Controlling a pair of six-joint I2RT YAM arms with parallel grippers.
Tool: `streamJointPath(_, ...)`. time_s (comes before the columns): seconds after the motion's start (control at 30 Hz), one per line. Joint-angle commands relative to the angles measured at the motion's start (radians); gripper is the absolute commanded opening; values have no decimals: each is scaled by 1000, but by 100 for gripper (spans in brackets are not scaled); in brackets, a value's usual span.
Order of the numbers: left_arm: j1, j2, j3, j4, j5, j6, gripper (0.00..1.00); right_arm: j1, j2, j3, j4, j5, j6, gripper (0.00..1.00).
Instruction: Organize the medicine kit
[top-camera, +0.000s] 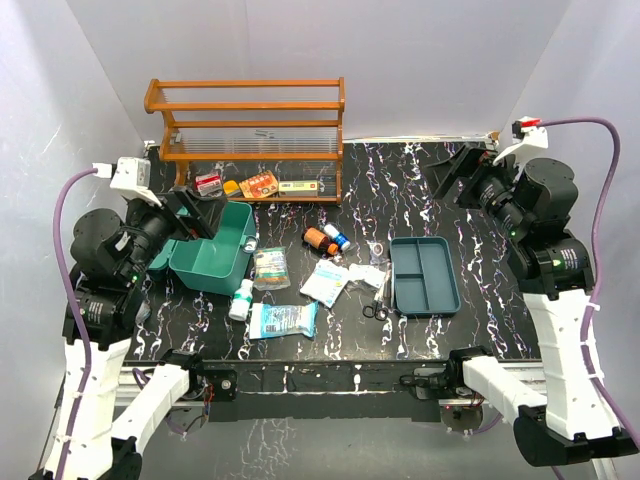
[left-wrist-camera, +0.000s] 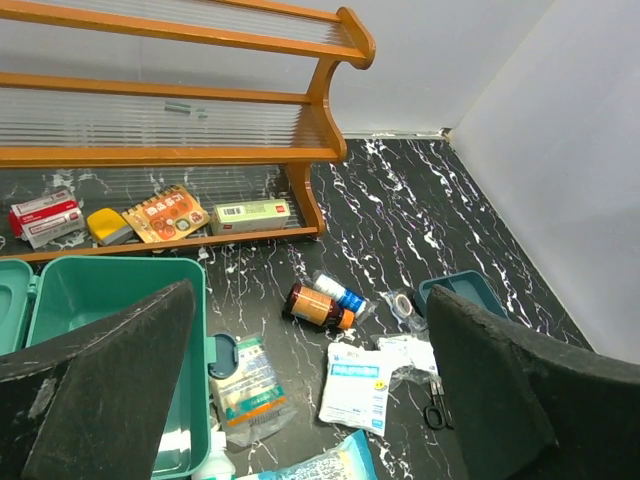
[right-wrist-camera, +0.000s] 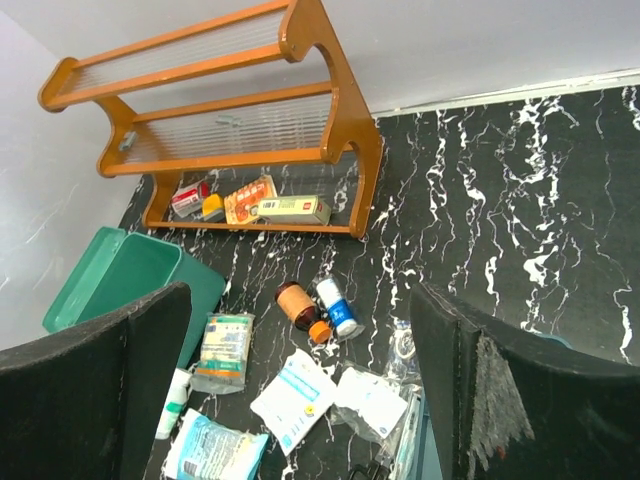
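Observation:
The teal medicine kit box (top-camera: 226, 226) stands open at the left of the table, its lid flap behind my left arm. Its darker compartmented insert tray (top-camera: 437, 297) lies apart at the right. Between them lie a brown bottle with an orange cap (top-camera: 320, 240), a blue-and-white bottle (top-camera: 337, 236), a small white bottle (top-camera: 241, 300), several sealed packets (top-camera: 325, 282), a tape roll (top-camera: 377, 248) and scissors (top-camera: 375, 310). My left gripper (top-camera: 200, 212) hangs open over the box's far-left edge. My right gripper (top-camera: 455, 175) is open, raised above the far right of the table. Neither holds anything.
An orange wooden shelf rack (top-camera: 250, 130) stands at the back left, with small medicine boxes (top-camera: 260, 185) on its bottom shelf. White walls close in the left, right and back sides. From the left wrist the box (left-wrist-camera: 110, 290) and tray (left-wrist-camera: 465, 285) show below the fingers.

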Motion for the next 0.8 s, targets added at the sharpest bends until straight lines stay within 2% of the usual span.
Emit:
streamJointPath(0.0, 7, 7, -28, 70, 67, -13, 99, -8, 3, -34, 117, -64, 13, 90)
streamJointPath(0.27, 8, 77, -140, 158, 182, -86, 99, -10, 47, -115, 194, -112, 26, 91)
streamJointPath(0.37, 9, 137, -164, 148, 125, -143, 99, -11, 76, -136, 222, -131, 32, 91)
streamJointPath(0.53, 9, 312, -102, 14, -32, -177, 98, -11, 144, -181, 285, -202, 67, 89)
streamJointPath(0.67, 8, 466, -38, -75, -71, -172, 94, -11, 210, -200, 311, -238, 91, 87)
streamJointPath(0.77, 7, 550, -25, -78, -80, -170, 89, -9, 252, -224, 338, -269, 117, 86)
